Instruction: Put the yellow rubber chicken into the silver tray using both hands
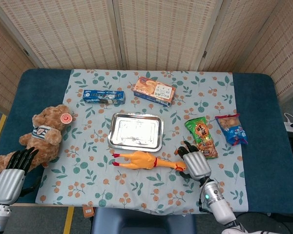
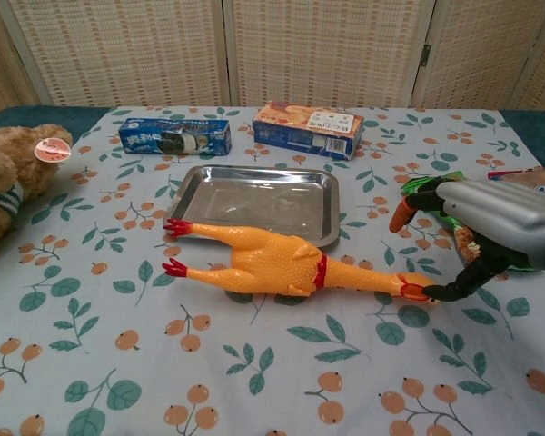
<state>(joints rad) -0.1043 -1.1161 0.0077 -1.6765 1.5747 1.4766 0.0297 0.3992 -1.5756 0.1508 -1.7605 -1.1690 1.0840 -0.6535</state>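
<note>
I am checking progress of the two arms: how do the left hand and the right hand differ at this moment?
The right hand is over the tablecloth at the head end of the yellow rubber chicken; the left hand is at the table's near-left edge beside the teddy bear, far from the chicken. Only the right hand appears in the chest view. Both hold nothing.

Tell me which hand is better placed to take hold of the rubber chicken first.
Right. The right hand is already at the rubber chicken's head end, open. The left hand hangs off the table's near-left corner beside the teddy bear.
</note>
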